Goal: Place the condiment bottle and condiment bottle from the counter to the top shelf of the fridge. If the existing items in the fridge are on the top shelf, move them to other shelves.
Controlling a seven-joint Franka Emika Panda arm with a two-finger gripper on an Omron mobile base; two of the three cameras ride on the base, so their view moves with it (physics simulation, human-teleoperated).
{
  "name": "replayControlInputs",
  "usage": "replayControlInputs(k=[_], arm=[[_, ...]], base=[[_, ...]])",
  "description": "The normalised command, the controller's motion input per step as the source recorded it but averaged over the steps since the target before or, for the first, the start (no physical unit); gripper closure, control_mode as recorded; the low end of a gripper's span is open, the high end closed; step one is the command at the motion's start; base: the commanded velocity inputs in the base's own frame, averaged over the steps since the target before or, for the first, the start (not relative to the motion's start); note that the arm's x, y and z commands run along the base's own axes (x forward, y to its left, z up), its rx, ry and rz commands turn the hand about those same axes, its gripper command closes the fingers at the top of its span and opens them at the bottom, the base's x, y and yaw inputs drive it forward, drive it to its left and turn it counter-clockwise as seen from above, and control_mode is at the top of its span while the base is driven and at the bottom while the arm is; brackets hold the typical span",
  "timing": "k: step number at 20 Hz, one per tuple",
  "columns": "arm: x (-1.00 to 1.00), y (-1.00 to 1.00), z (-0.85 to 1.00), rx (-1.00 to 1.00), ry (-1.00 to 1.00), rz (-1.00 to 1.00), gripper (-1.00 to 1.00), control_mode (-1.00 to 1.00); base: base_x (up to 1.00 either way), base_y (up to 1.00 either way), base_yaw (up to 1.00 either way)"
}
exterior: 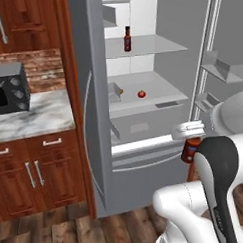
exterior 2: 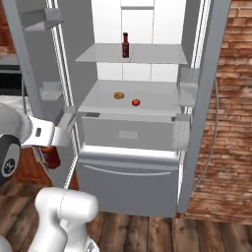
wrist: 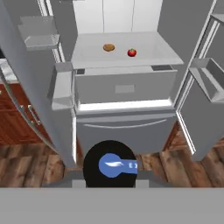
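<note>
You've got flat, even rendered light, bright inside the fridge (exterior 2: 147, 29); soft shadows, no glare, slightly grainy.

A black microwave (exterior: 9, 91) sits before a brick wall (exterior: 41, 69).

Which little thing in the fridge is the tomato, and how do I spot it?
Look inside the open fridge, at the wide lower shelf above the grey drawer front, below the shelf holding the bottle. Two small round things sit there, apart. The tomato is the bright red one; its neighbour is tan-brown.
</note>
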Motion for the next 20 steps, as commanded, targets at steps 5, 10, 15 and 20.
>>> replayControlInputs(k=[5, 10, 15, 20], arm=[[0.00, 0.00, 0.00, 0.00, 0.00, 0.00, 1.00, 1.00], [0.00, 0.00, 0.00, 0.00, 0.00, 0.00, 1.00, 1.00], [0.00, 0.00, 0.00, 0.00, 0.00, 0.00, 1.00, 1.00], [0.00, 0.00, 0.00, 0.00, 0.00, 0.00, 1.00, 1.00]], base=[[0.24, -0.86, -0.03], [0.70, -0.17, 0.00], [0.86, 0.00, 0.00], [0.86, -0.06, 0.00]])
